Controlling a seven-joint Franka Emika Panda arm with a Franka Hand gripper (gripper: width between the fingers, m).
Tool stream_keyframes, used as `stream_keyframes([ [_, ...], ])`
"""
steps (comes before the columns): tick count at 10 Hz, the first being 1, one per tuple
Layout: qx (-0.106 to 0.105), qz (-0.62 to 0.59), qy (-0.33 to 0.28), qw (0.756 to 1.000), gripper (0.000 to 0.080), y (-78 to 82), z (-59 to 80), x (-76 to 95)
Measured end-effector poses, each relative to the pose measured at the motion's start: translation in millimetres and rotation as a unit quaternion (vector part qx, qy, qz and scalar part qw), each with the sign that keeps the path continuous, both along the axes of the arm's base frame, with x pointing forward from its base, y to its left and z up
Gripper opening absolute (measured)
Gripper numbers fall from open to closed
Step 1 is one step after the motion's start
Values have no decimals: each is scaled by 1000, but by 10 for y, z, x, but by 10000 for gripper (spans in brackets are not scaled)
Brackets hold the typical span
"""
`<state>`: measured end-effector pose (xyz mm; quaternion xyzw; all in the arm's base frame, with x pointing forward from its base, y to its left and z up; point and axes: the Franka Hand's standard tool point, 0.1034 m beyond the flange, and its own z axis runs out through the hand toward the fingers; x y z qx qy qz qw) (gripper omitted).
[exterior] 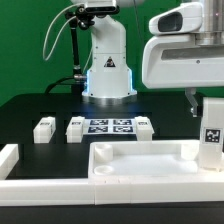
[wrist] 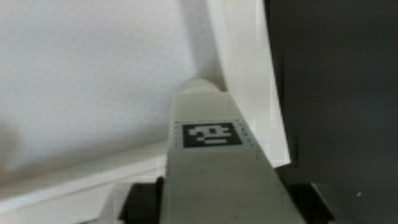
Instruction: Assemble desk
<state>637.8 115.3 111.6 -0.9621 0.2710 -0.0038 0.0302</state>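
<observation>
Our arm [exterior: 104,48] rises from its base at the back, and its wrist hangs high at the exterior view's right with the gripper [exterior: 199,100] pointing straight down. In the wrist view, our dark fingers [wrist: 150,204] flank a white leg [wrist: 222,150] and seem to press its sides, though the contact is blurred.

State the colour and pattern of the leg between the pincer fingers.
White leg with a black-and-white square tag on it; wrist view shows it best.
</observation>
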Motion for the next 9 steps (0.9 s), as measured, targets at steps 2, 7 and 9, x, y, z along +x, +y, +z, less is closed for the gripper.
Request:
stream_keyframes([
  [2, 17, -181, -9, 983, 290, -24, -8, 10],
  [7, 41, -307, -14, 951, 291, -29, -17, -19],
  [9, 32, -180, -26, 983, 502, -7, -13, -10],
])
